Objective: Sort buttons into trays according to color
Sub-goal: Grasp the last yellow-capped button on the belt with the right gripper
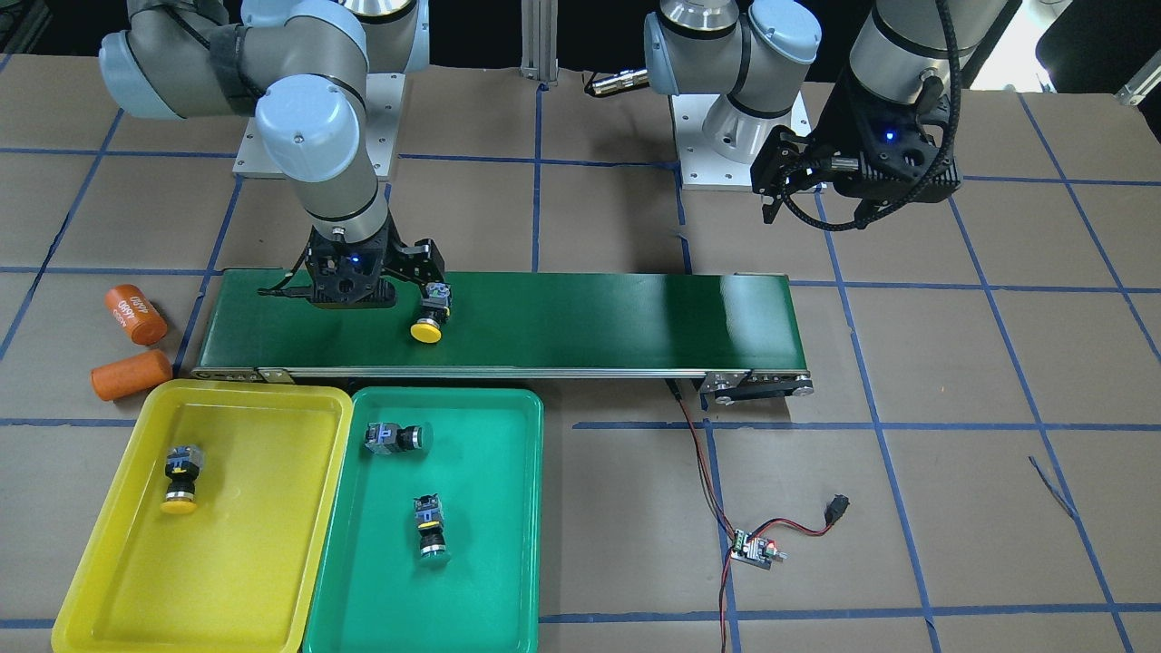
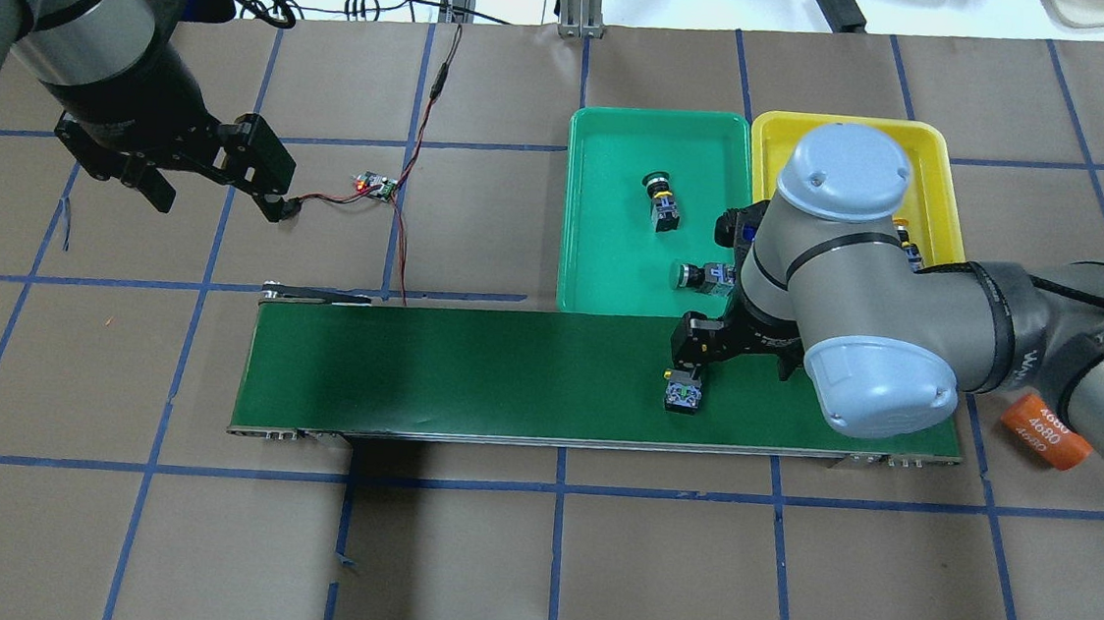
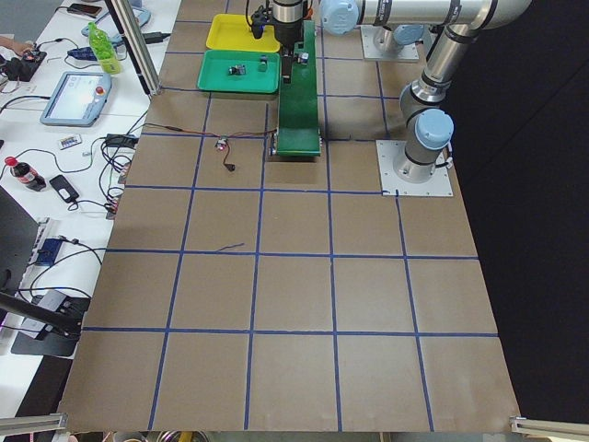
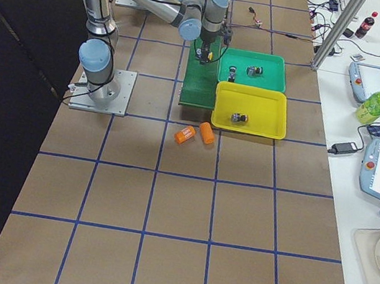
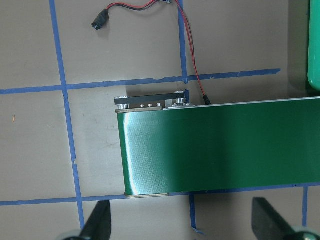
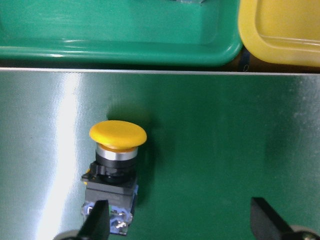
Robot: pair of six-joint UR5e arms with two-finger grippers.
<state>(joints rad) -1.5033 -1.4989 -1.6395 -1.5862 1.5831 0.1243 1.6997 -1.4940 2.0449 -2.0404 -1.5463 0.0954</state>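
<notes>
**Student:** Where is the loose yellow button (image 6: 115,165)?

**Instructor:** It lies on its side on the dark green conveyor belt (image 1: 590,317), cap pointing toward the trays, in the stretch of belt nearer the worktop's right end. The belt runs lengthwise along mid-worktop.

**Student:** And the right gripper (image 6: 180,220)?

**Instructor:** Low over that button, jaws spread wide, grasping nothing. In the wrist view one fingertip (image 6: 95,220) overlaps the button's grey body, and the other stands well apart. Contact cannot be judged.

**Student:** The left gripper (image 5: 182,220)?

**Instructor:** Jaws parted and empty, held high near the belt's opposite end, toward the worktop's left end.

**Student:** How are the trays filled?

**Instructor:** The yellow tray (image 1: 254,562) and green tray (image 1: 490,490) sit just beside each other between the belt and the operators' edge, the yellow one nearer the right-end corner. The yellow tray holds the second yellow button (image 1: 180,481). The green tray holds the first green button (image 1: 395,438), near its belt-side rim, and the second green button (image 1: 431,531), near its middle.

**Student:** Other items?

**Instructor:** The orange cylinder marked 4680 (image 1: 136,315) and the plain orange cylinder (image 1: 131,375) lie beside the belt's right-end tip. A small circuit board (image 1: 753,549) with red and black wires lies toward the operators' edge.
</notes>
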